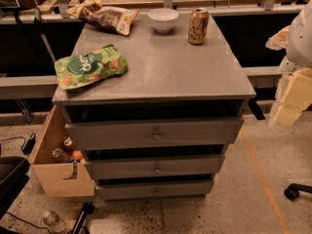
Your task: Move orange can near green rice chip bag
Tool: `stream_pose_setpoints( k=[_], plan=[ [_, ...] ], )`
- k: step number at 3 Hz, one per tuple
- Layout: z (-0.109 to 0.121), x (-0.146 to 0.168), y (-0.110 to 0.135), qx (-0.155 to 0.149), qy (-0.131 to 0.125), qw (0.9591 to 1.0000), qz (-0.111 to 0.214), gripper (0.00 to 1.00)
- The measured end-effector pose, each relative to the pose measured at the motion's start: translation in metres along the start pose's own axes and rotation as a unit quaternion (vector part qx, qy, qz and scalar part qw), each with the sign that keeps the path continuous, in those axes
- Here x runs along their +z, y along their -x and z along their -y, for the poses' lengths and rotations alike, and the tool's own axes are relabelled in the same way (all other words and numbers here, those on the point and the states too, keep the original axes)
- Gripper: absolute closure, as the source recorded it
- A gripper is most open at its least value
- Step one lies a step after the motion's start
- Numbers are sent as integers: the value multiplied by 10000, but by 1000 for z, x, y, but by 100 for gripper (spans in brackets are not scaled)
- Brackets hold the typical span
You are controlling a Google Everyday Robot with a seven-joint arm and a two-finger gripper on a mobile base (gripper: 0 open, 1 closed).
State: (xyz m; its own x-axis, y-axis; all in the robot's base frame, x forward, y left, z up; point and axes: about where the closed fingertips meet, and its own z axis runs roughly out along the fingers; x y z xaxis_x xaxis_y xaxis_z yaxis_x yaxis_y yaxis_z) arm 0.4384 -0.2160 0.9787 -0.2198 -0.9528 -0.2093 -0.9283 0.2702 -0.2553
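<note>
The orange can (198, 26) stands upright at the back right of the grey cabinet top (165, 67). The green rice chip bag (89, 66) lies flat at the front left of the top, partly over the left edge. The can and the bag are far apart, on a diagonal across the top. My gripper (292, 99) shows as pale cream blocks at the right edge of the view, beside the cabinet's right side and lower than the can. It holds nothing that I can see.
A white bowl (163, 19) sits at the back middle, left of the can. A brown and tan snack bag (106, 15) lies at the back left corner. The cabinet has three drawers (156, 133), slightly open. A wooden box (58, 165) with bottles stands at its lower left.
</note>
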Motion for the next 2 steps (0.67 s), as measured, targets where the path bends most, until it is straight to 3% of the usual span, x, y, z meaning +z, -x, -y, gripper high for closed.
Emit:
stream_pose_setpoints(
  k=[1, 2],
  plan=[
    [0, 0, 0, 0, -1, 10000, 0, 0],
    [8, 2, 6, 191, -220, 9989, 376, 0]
  ],
)
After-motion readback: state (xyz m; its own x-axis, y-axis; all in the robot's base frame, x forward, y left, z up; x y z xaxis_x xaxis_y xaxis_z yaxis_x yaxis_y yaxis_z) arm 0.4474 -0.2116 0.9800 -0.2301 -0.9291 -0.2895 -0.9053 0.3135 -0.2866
